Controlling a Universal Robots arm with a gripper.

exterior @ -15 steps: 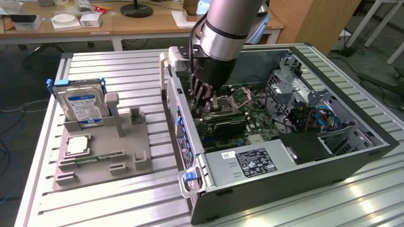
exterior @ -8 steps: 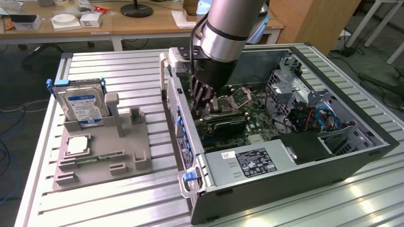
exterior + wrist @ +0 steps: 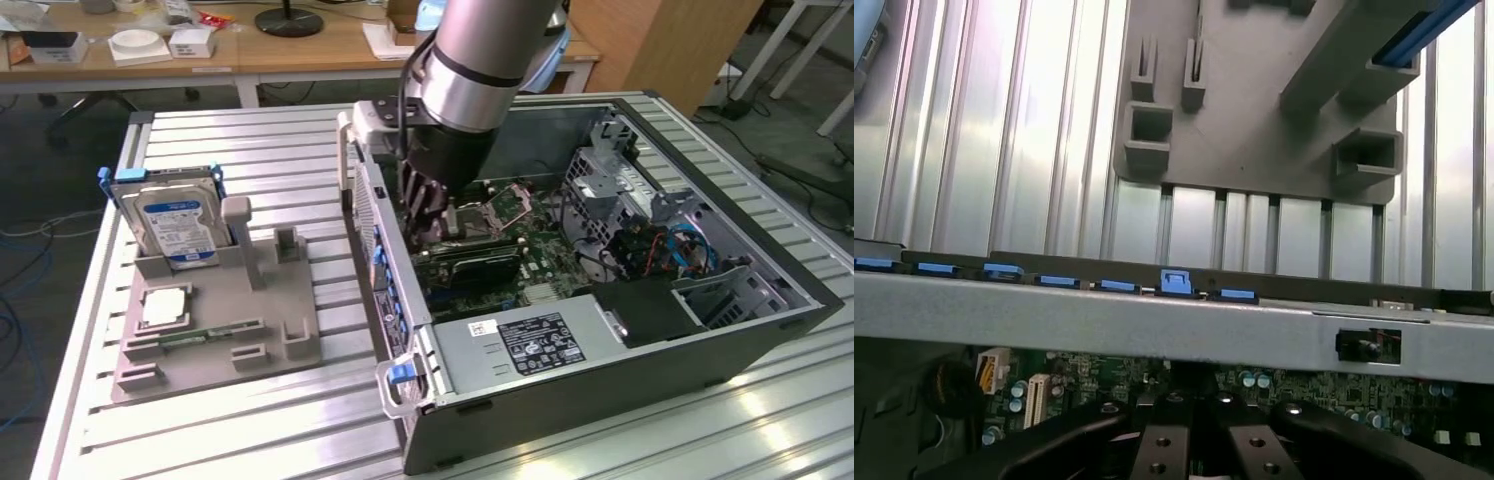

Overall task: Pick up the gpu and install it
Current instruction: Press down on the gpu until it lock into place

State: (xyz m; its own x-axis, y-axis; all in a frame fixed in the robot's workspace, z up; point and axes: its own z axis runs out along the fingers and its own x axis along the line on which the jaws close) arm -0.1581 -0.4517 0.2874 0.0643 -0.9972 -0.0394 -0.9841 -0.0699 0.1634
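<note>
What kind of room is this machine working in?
Probably a robotics lab or workshop: an open computer case lies on a ribbed aluminium table, a grey parts fixture holds components, and cluttered wooden desks stand behind.

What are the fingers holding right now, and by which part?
Cannot tell: the gripper is shut inside the computer case above the motherboard; anything between its fingers is hidden.
</note>
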